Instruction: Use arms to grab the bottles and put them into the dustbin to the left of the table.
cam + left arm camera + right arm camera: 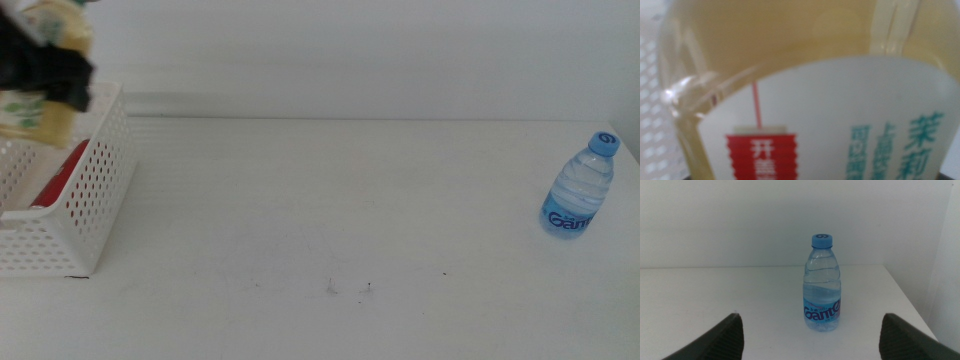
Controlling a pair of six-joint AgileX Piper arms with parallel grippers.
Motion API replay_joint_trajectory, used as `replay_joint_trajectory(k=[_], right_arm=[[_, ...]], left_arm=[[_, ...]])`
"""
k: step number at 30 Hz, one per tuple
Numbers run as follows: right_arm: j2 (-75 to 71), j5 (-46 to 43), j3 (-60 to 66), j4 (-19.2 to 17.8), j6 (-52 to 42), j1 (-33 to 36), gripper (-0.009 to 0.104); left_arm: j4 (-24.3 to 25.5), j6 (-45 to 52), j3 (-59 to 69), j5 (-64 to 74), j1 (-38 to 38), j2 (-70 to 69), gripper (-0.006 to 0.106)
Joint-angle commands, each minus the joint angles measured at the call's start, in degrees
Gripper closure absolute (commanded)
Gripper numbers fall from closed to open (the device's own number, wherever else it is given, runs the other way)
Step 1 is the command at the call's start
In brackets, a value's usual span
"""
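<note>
My left gripper is shut on the yellow tea bottle and holds it in the air over the white dustbin at the table's left edge. In the left wrist view the tea bottle fills the picture, its white label with green and red print up close. A red can lies inside the dustbin. The clear water bottle with a blue cap stands upright at the far right of the table. My right gripper is open, well above the table, with the water bottle ahead between its jaws, untouched.
The white table carries a few dark specks near the front. The dustbin's perforated wall shows beside the tea bottle. The table's right edge runs close to the water bottle.
</note>
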Motion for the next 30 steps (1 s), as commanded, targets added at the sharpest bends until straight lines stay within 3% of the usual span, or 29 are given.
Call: replay_joint_trajectory(k=[1,7,21,25,30], right_arm=[[-0.3,-0.5,0.2,-0.3,-0.2,-0.2,0.004],[-0.3,-0.5,0.2,-0.3,-0.2,-0.2,0.004],[-0.3,-0.5,0.2,-0.3,-0.2,-0.2,0.004],[-0.3,-0.5,0.2,-0.3,-0.2,-0.2,0.004],[-0.3,-0.5,0.2,-0.3,-0.2,-0.2,0.004]], left_arm=[[0.4,3.0,-4.5,3.5,3.3,3.0,0.061],[0.4,8.3,-6.8,5.2,8.2,10.4,0.061],[5.1,9.7,-6.6,3.3,8.9,18.0,0.060],[5.1,10.2,-6.6,2.9,8.9,19.7,0.049],[5.7,10.9,-6.6,3.3,8.9,20.2,0.017]])
